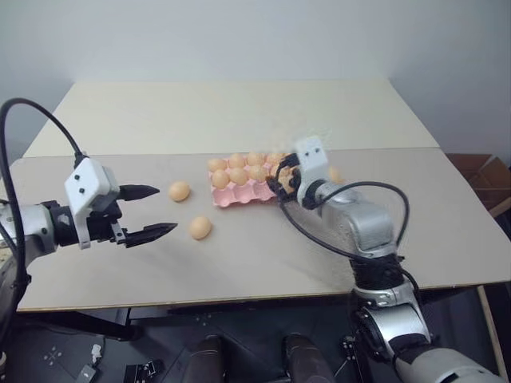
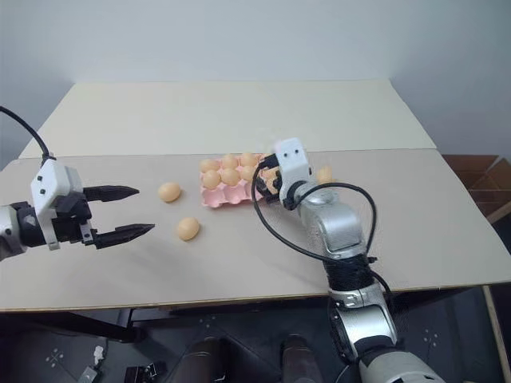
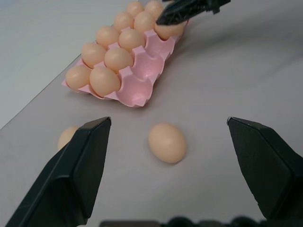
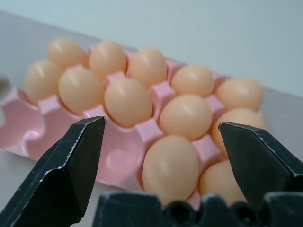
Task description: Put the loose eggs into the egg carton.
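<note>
The egg carton point(image 1: 239, 190) lies mid-table point(image 1: 239, 112), pale pink, mostly filled with eggs; its right end is hidden behind the right gripper point(image 4: 163, 137), whose fingers stand apart, empty, over it. Two loose eggs point(image 1: 180, 191) point(image 1: 200, 228) rest left of the carton, near the left gripper point(image 1: 156, 212), spread wide. A grey wall point(image 1: 239, 32) stands beyond.

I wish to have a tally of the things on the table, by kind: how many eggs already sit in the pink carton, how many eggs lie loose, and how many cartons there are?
Egg carton: 1
Eggs in cups: 12
Loose eggs: 3, one partly hidden beyond the right arm
Total: 16 things, 15 of them eggs
</note>
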